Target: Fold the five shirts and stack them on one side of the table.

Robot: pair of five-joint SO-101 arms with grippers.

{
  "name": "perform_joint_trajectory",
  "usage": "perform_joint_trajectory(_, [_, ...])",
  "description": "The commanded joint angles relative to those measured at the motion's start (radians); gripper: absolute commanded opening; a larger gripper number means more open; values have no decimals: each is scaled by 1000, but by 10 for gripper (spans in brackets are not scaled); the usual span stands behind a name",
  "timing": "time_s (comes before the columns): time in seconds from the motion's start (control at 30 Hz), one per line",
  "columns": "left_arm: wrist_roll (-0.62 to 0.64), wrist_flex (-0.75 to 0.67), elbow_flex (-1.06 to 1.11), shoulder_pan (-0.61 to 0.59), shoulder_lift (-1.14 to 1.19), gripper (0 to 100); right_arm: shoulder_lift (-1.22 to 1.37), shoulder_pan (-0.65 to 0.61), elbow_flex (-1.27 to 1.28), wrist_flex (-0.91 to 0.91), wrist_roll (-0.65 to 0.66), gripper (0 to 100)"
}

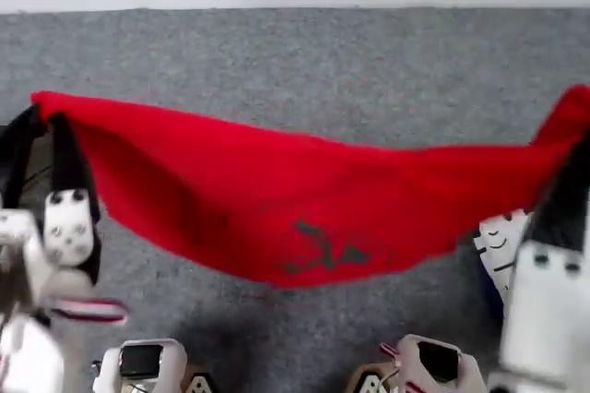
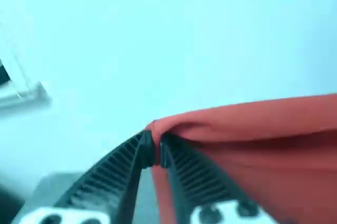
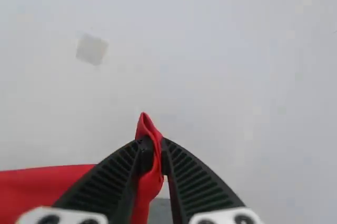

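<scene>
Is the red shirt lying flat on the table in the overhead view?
No, the red shirt hangs stretched in the air between the left gripper and the right gripper, each pinching one end.

Red shirt (image 1: 277, 199), dark print; grey speckled table (image 1: 295, 52); black ribbed fingers (image 2: 195, 177); white cloth (image 1: 502, 244), dark marks, blue beneath.

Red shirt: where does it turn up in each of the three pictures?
High view: the red shirt hangs stretched across the middle, over the grey table.
Left wrist view: red shirt, one corner pinched in the left gripper.
Right wrist view: red shirt, other corner pinched in the right gripper.
Shared landmark: those pinched corners.
</scene>
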Motion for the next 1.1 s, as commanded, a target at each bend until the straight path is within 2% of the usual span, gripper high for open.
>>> perform_joint_trajectory(0.0, [11, -11, -71, -11, -23, 13, -30, 41, 9, 30, -12, 9])
perform_joint_trajectory(0.23, [11, 38, -71, -11, -17, 13, -28, 45, 86, 30, -11, 9])
perform_joint_trajectory(0.37, [9, 15, 27, -11, 3, 13, -28, 33, 305, -15, -12, 9])
perform_joint_trajectory(0.43, [9, -21, 107, -11, 26, 13, -28, -15, 445, -73, -11, 9])
perform_joint_trajectory(0.6, [9, -189, 332, -11, 87, 13, -28, -176, 829, -288, -9, 9])
perform_joint_trajectory(0.8, [9, -491, 567, -11, 192, 13, -19, -232, 1157, -618, -8, 9])
perform_joint_trajectory(0.93, [9, -723, 622, -11, 324, 13, 108, -232, 1145, -757, -8, 9])
perform_joint_trajectory(1.07, [6, -850, 573, -11, 502, 13, 341, -243, 994, -828, -8, 9])
